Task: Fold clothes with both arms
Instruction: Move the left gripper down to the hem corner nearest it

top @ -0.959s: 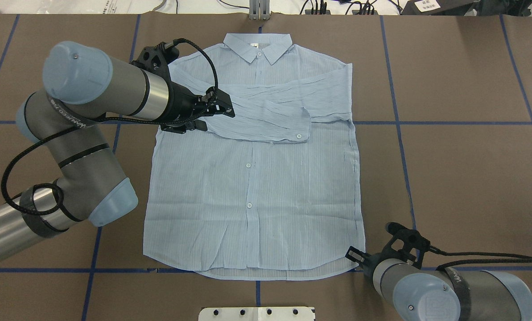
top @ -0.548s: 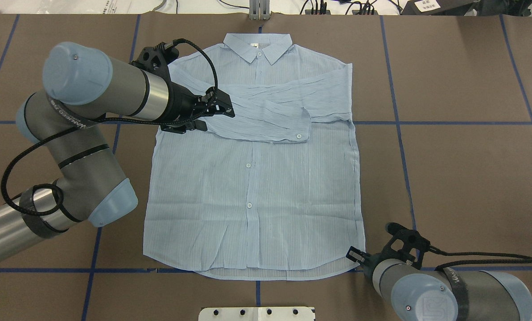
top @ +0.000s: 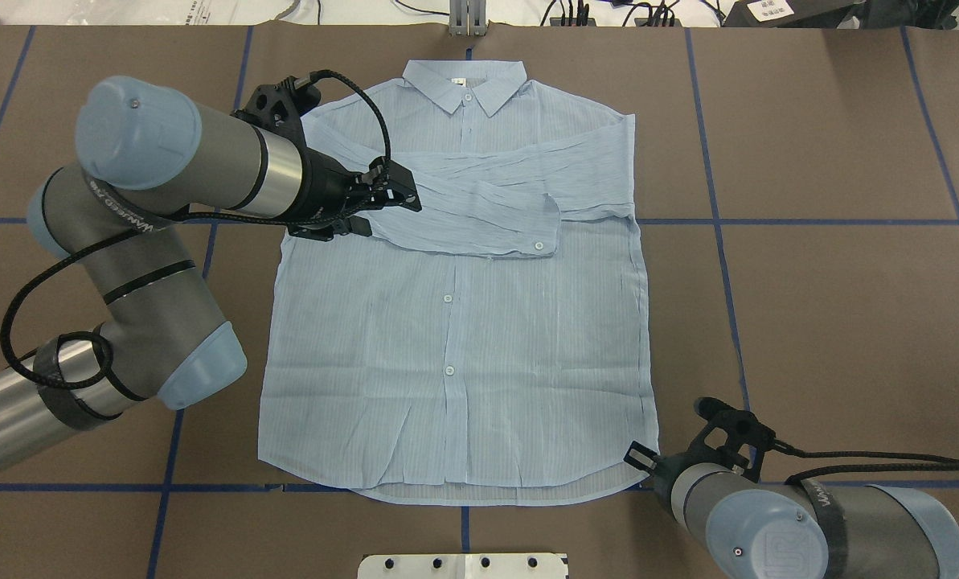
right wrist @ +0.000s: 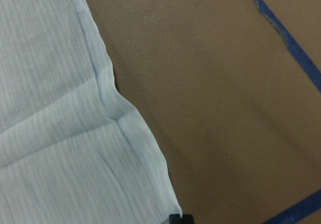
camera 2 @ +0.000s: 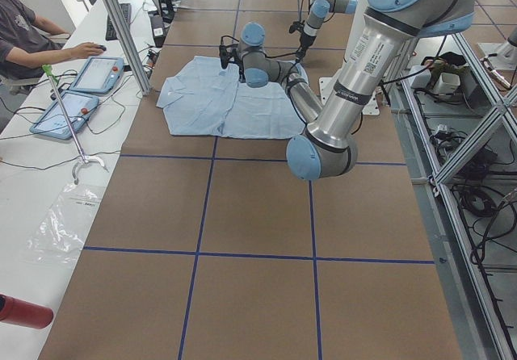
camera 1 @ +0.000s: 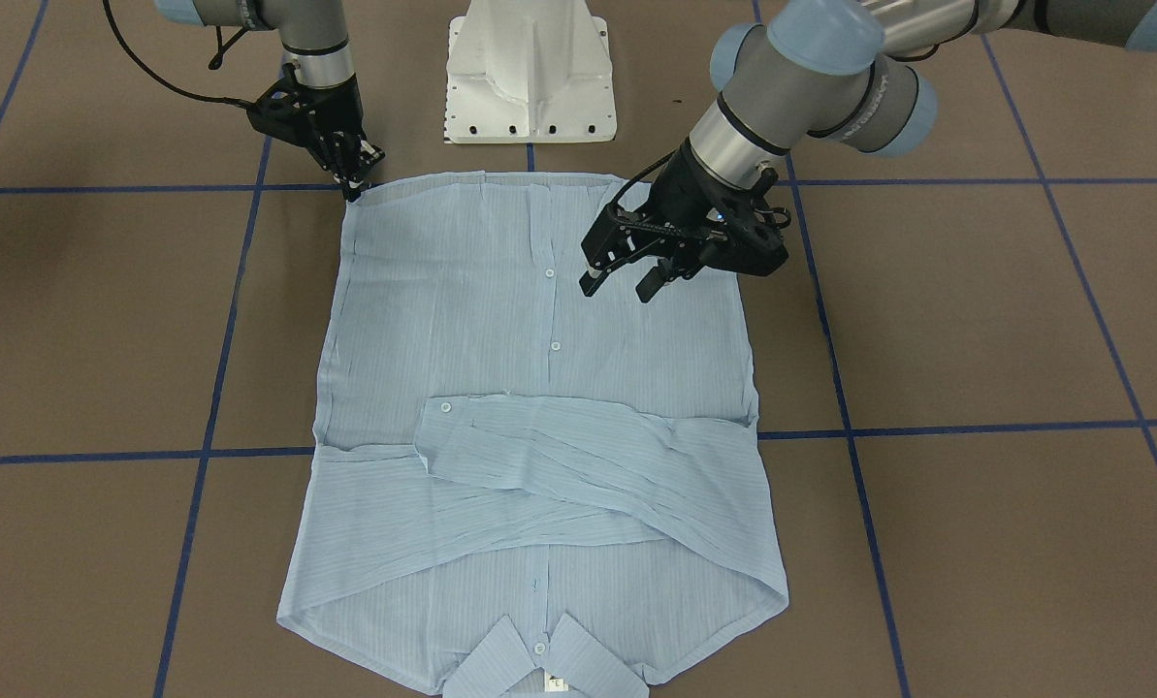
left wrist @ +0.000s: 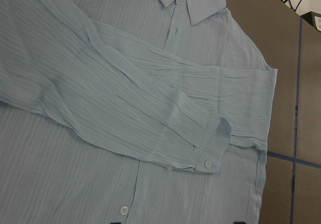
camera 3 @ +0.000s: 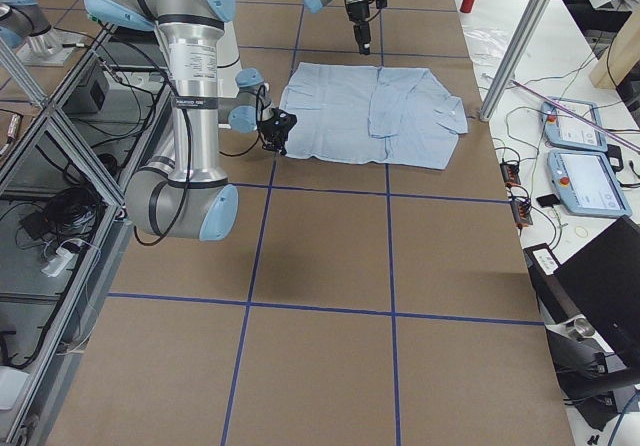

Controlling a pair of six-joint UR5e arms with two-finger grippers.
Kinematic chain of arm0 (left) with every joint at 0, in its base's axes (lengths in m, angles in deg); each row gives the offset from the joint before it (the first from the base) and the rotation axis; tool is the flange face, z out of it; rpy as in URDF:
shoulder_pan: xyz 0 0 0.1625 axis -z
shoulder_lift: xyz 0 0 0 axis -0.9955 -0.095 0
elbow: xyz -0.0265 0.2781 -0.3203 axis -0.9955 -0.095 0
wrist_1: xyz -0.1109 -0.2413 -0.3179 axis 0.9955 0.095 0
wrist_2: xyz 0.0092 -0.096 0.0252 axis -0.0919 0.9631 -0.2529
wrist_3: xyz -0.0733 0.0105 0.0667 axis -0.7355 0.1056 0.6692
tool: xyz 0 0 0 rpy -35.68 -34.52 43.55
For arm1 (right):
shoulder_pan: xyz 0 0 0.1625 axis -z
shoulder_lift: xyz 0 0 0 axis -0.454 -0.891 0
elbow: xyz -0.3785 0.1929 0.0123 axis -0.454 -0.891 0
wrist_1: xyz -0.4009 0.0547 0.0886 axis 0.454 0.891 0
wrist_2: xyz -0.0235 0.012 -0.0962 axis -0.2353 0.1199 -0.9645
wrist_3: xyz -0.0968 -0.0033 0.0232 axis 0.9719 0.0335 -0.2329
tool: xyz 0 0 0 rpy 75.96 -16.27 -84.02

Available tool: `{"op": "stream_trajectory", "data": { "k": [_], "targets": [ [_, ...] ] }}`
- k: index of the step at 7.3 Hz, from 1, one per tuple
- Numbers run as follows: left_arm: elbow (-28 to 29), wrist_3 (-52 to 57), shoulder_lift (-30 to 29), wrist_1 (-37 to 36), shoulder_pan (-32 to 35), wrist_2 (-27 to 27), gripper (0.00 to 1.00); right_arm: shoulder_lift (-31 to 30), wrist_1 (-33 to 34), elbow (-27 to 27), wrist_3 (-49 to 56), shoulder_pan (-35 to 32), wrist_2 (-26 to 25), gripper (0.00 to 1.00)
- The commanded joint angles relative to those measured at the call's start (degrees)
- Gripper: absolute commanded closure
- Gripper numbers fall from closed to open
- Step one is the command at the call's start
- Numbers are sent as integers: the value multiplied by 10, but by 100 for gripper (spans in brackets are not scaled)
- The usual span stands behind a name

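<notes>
Left claw (camera 1: 618, 289) above shirt (camera 1: 500, 320); right claw (camera 1: 353, 184) at hem corner (camera 1: 359, 197)

The shirt (top: 455, 354) is pale blue with fine stripes. Its buttons (top: 448, 298) are white, and so is the small neck label (top: 456, 81) at its 12 o'clock end in the overhead view. The table (top: 833, 322) is brown, crossed by a grid of blue tape lines (top: 809, 221). The left arm (top: 206, 165), at 9 o'clock of the shirt, and the right arm (top: 857, 515), at 5 o'clock, are grey metal with light-blue joint caps (top: 129, 129) and black cables (top: 374, 108). The left gripper (camera 1: 618, 287) and right gripper (camera 1: 353, 184) are black. The pedestal (camera 1: 530, 68) is white
</notes>
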Motion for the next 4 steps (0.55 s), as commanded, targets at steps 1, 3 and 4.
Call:
{"op": "stream_trajectory", "data": {
  "k": [1, 3, 4],
  "targets": [
    [-77, 1, 114, 0, -44, -59, 22, 1, 0, 19, 0, -2, 1, 100],
    [-128, -1, 220, -2, -120, -119, 22, 8, 0, 18, 0, -2, 2, 100],
    [-142, -8, 265, -2, -155, -136, 22, 8, 0, 16, 0, -1, 2, 100]
  ]
}}
